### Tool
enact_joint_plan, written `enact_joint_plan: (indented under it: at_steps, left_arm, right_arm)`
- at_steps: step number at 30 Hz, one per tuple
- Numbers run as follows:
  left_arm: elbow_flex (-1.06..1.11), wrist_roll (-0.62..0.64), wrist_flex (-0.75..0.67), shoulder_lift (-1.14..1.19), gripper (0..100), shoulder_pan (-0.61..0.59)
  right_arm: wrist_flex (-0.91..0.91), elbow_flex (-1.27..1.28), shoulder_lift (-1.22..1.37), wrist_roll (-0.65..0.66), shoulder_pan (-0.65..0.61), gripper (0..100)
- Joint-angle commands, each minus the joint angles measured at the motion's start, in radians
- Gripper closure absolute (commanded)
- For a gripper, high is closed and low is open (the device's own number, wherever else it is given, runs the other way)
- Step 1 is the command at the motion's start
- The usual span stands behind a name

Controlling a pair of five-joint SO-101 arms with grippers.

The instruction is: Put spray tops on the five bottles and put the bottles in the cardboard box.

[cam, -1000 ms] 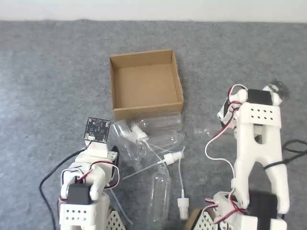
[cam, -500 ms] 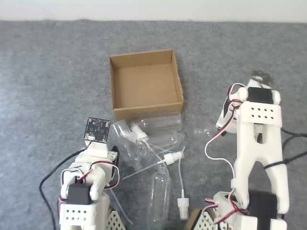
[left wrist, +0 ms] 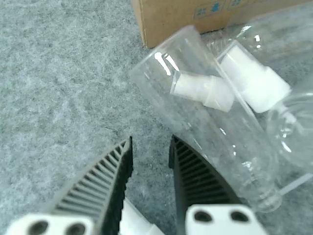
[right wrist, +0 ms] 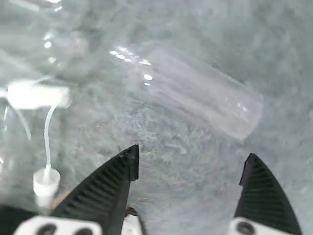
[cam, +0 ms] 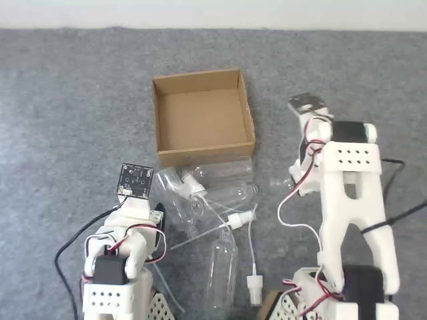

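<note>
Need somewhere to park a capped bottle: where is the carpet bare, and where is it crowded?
Bare carpet lies left of the cardboard box and beyond its far wall. It is crowded between the box's near wall and the arms: clear bottles and spray tops lie heaped there, and another bottle lies by the right arm.

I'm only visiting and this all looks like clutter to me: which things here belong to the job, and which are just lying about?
Part of the job: cardboard box; clear bottles lying on their sides; white spray tops with thin tubes; left tool and right tool, both open and holding nothing.

Just there: grey carpet; the arms' cables.
</note>
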Motion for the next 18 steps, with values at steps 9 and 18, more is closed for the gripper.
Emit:
enact_joint_plan:
  at_steps: [9,18]
  left_arm:
    - [-0.013,-0.005,0.003,-0.018,88,-0.002]
    - [-0.013,-0.005,0.003,-0.018,88,-0.002]
  right_arm:
    - [0.008,-0.052,-0.056,0.353,-0.193,70.2]
    - [-0.036,0.025,-0.054,0.578,-0.193,70.2]
